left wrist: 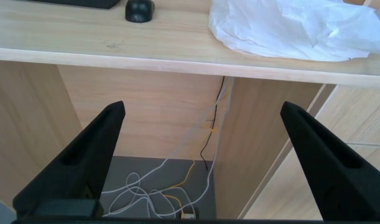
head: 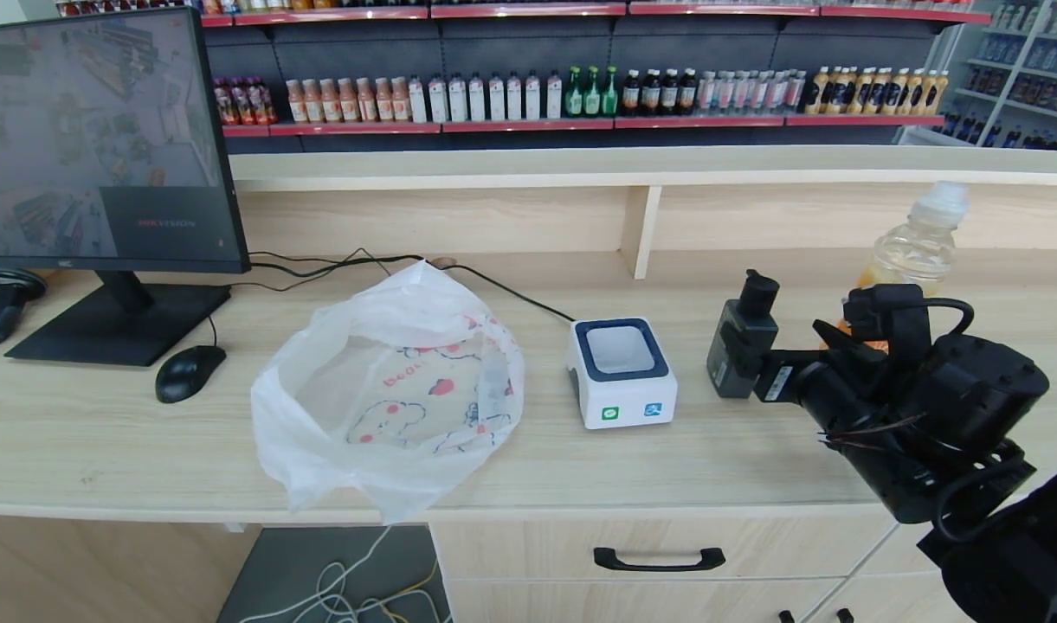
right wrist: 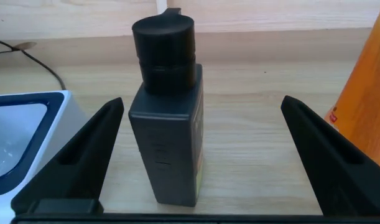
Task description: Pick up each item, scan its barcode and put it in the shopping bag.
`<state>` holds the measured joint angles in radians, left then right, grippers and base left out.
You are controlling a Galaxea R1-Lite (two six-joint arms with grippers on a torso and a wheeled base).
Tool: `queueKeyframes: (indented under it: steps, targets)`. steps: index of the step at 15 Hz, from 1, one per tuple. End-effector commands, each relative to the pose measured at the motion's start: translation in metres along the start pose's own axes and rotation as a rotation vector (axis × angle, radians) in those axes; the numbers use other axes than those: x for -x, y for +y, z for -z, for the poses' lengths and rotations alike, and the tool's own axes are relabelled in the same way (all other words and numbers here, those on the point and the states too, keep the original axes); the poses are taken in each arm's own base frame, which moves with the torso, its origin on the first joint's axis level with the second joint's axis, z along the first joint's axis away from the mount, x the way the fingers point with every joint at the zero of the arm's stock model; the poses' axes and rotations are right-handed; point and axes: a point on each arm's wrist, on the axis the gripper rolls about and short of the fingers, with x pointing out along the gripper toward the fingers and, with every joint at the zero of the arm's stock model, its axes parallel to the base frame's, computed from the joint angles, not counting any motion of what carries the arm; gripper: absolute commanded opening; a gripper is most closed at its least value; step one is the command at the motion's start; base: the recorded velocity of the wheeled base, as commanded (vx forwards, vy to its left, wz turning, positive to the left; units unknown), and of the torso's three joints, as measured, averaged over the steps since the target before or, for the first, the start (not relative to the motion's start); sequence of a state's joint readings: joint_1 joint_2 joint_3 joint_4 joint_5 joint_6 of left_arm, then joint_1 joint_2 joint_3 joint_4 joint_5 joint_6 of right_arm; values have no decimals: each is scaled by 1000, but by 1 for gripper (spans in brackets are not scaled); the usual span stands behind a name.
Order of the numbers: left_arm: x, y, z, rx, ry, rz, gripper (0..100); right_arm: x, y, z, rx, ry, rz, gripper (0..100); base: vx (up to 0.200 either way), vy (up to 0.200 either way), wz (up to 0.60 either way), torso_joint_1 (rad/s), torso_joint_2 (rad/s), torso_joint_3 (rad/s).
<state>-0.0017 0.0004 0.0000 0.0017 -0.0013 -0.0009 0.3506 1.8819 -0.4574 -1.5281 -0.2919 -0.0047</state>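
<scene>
The dark bottle [head: 743, 339] stands upright on the counter [head: 753, 459], its long axis vertical and its black cap on top. It is just right of the white scanner [head: 621, 368] and well apart from the shopping bag [head: 389, 389], which lies open farther left. The right gripper [right wrist: 202, 104] faces it from the near right side, jaws spread wide. In the right wrist view the bottle sits left of centre in the gap between the two fingers [right wrist: 84, 155], close beside the left finger, with wide space only on its right and neither finger touching it. I cannot tell whether its body is already level with the fingertips or just beyond them. A short straight advance and a squeeze across the narrow body, below the cap, looks like what the grasp needs. A taller bottle of orange drink [head: 913, 247] stands farther back on the right, close by the arm, and could be knocked. The left gripper [left wrist: 203, 109] is also open and hangs below the counter's near edge under the bag, so the right arm is plainly the nearer one.
</scene>
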Motion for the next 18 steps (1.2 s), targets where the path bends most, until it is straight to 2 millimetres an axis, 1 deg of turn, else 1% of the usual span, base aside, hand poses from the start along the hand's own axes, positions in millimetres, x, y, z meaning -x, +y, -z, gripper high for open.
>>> queueKeyframes:
  steps: [1, 3, 6, 9, 15, 18]
  targets:
    - [0, 0, 0, 1, -1, 0, 100, -3, 1, 3, 4, 7, -6, 100, 0, 0, 0, 0, 0, 0]
    - [0, 0, 0, 1, -1, 0, 100, -6, 2, 6, 7, 12, -27, 100, 0, 0, 0, 0, 0, 0]
    - [0, 0, 0, 1, -2, 0, 100, -17, 0, 10, 19, 4, -40, 100, 0, 0, 0, 0, 0, 0]
    - [0, 0, 0, 2, -2, 0, 100, -20, 0, 16, 21, 21, -41, 100, 0, 0, 0, 0, 0, 0]
    - [0, 0, 0, 4, -4, 0, 100, -23, -1, 18, 5, 21, -57, 100, 0, 0, 0, 0, 0, 0]
    - [0, 0, 0, 4, -4, 0, 100, -27, -6, 17, -9, 12, -41, 100, 0, 0, 0, 0, 0, 0]
